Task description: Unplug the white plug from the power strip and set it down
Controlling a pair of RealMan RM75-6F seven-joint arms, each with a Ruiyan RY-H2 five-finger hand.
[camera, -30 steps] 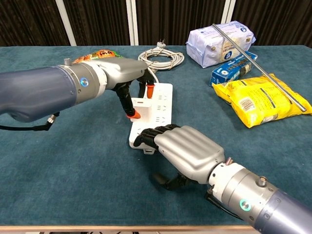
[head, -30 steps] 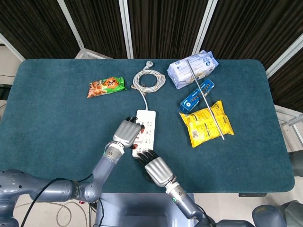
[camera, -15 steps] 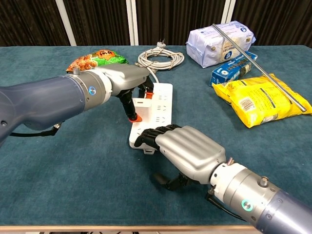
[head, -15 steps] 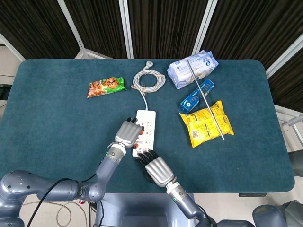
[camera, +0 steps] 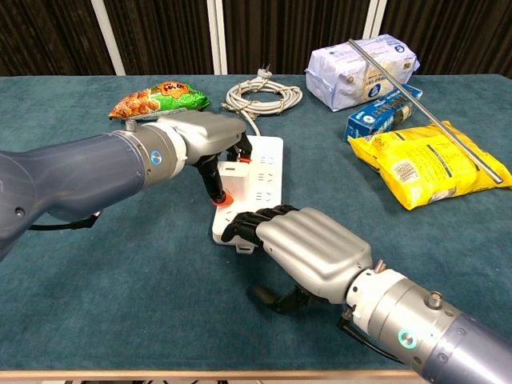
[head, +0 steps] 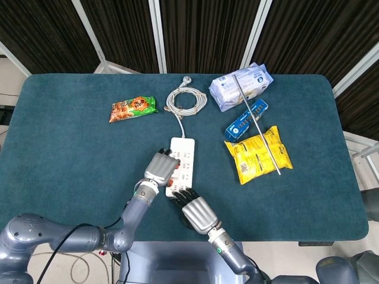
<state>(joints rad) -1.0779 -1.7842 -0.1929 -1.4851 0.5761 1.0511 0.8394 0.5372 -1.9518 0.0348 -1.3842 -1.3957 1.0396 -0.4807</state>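
Note:
A white power strip (head: 185,152) (camera: 270,170) lies lengthwise at the table's near middle. The white plug (camera: 234,169) sits on its left side. My left hand (head: 161,167) (camera: 198,134) reaches over the strip from the left and pinches the plug between thumb and fingers; the head view partly hides the plug under this hand. My right hand (head: 195,212) (camera: 308,250) has its curled fingers pressing on the strip's near end, with the thumb off the strip, close above the cloth.
The strip's coiled cable (head: 185,99) (camera: 264,97) lies behind it. A snack bag (head: 132,108) sits at the far left. At the right are a white pack (head: 240,86), a blue box (head: 246,120), a yellow bag (head: 259,155) and a metal rod (head: 257,121).
My left hand has settled lower around the plug. The right hand and the strip have stayed put.

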